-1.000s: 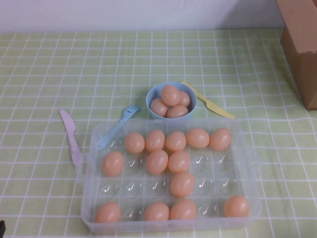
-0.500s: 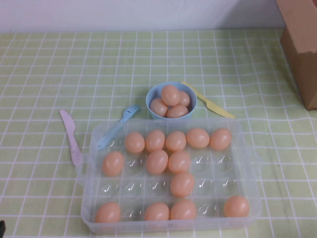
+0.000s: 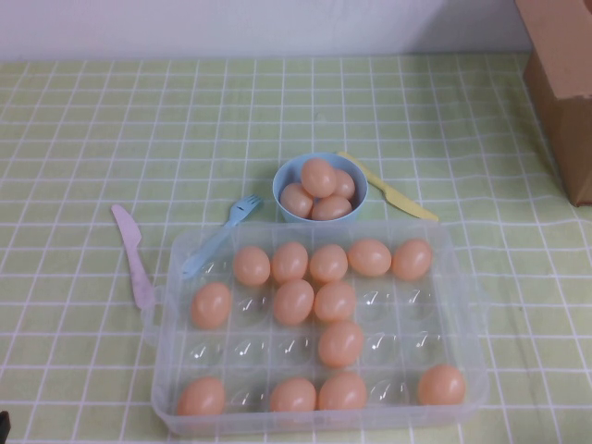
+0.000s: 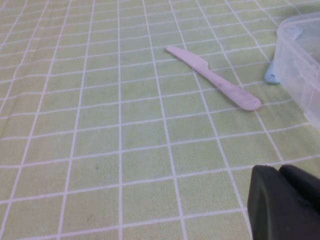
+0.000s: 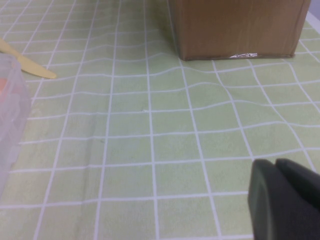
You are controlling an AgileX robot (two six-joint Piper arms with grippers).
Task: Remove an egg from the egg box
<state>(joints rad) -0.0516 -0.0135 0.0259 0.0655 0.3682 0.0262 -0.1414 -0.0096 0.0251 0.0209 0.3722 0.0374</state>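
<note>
On the counter [image 3: 83, 139], near its middle, the egg box [image 3: 467, 305] lay open with eggs scattered over its cups, five along the far row and four along the near one. We took the egg [image 3: 211, 304] at nine o'clock in the box, alone in its cup with bare cups beside it, as the easiest to lift. Just beyond the box at twelve o'clock stood a blue bowl [image 3: 282, 181] already holding eggs.

Our left hand [image 4: 285, 205] hung low over bare cloth at about eight o'clock from the box, clenched on nothing, well apart from the pink knife [image 4: 212, 77] that lay by the box's nine o'clock edge. Our right hand [image 5: 285, 197] hovered at about four o'clock, well short of the cardboard box [image 5: 240, 27]; we could not tell how it stood.

We judged the risks as these. A hand going in while clenched would push the egg instead of taking it. The eggs at the middle touched one another, so reaching there could knock a neighbour loose. The blue fork [image 3: 217, 236] rested against the box's ten o'clock corner and the yellow knife [image 3: 393, 190] lay at one o'clock; a sweeping arm could drag either.
</note>
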